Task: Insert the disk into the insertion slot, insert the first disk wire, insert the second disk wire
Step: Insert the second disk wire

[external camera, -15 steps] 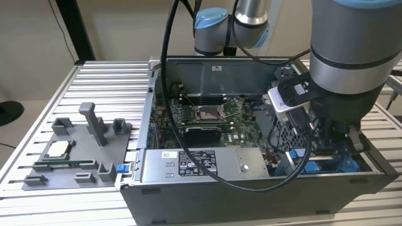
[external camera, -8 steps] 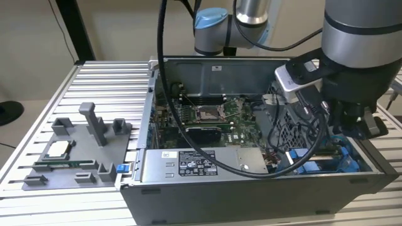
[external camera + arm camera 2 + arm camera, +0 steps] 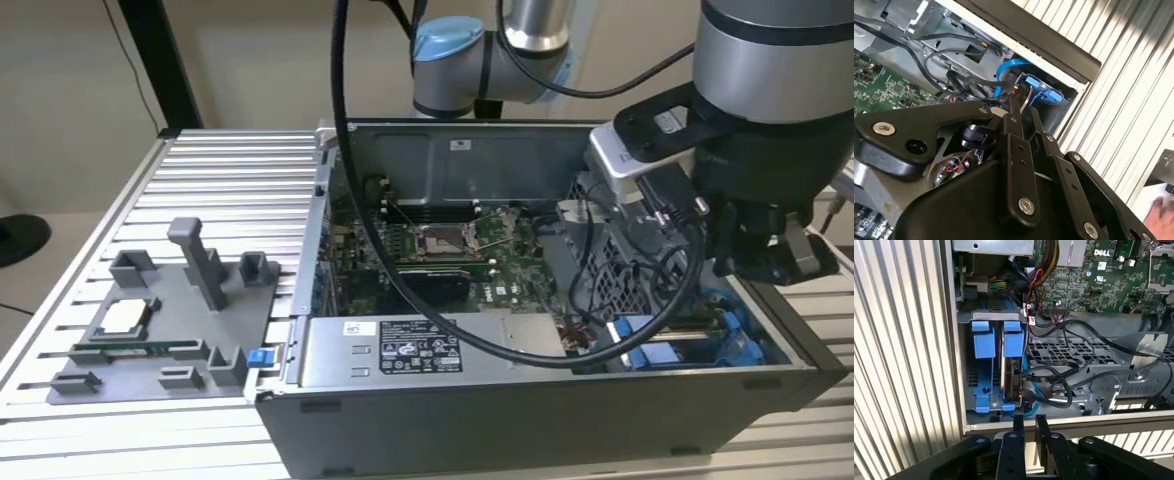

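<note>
The disk (image 3: 1011, 374) stands edge-on in the insertion slot (image 3: 983, 365), between bright blue rails topped by two blue tabs. A black wire (image 3: 1050, 371) and a light blue wire (image 3: 1035, 403) run to the disk's end beside the perforated bay. My gripper (image 3: 1030, 423) hovers just outside the case wall by that corner, its fingers (image 3: 1018, 424) close together and parallel, with a narrow gap and nothing in it. In the second wrist view my gripper (image 3: 1020, 98) points at the blue tabs (image 3: 1040, 94). In the exterior view my gripper (image 3: 763, 262) hangs above the blue slot (image 3: 667, 340).
The open computer case holds a green motherboard (image 3: 441, 250) and a grey power-supply box (image 3: 400, 350). A thick black cable (image 3: 534, 350) loops over it. A grey fixture (image 3: 147, 330) lies on the ribbed table at the exterior view's left. A hand (image 3: 1160, 220) shows beside the table.
</note>
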